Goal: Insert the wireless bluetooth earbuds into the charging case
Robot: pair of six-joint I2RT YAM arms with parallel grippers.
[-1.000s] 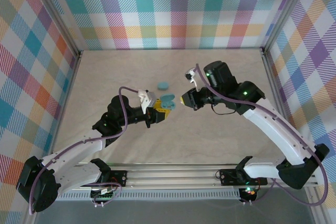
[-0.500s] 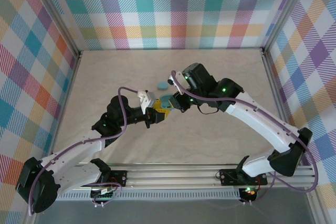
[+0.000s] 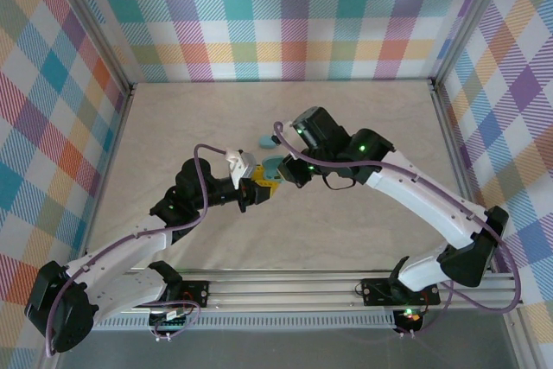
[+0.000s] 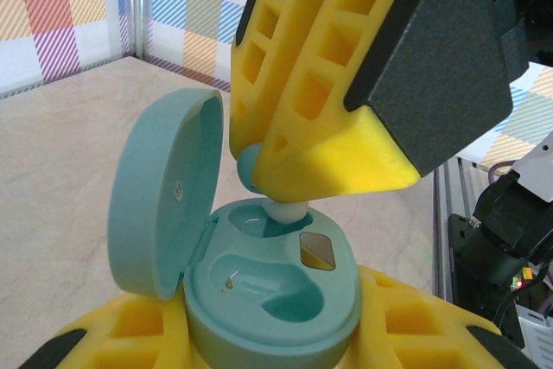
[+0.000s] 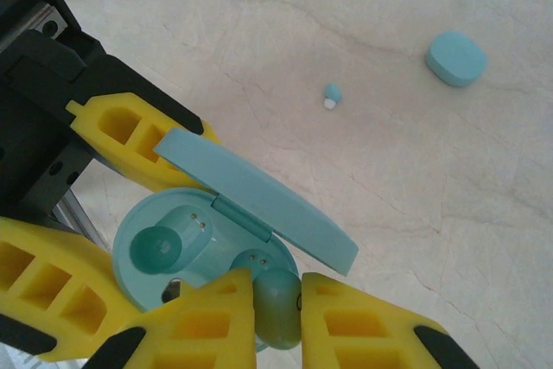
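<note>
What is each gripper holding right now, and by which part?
Left gripper clamps the open charging case by its base. Right gripper pinches an earbud by its rounded body.

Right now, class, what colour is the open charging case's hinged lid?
The rounded plastic lid is pale teal; left wrist view.

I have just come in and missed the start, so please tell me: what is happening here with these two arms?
The left claw holds an open charging case, its lid up. The right claw pinches one earbud from above, its pale tip at the mouth of one socket; the other socket is empty. The earbud is not yet released. Another earbud and a closed case lie loose on the table.
</note>
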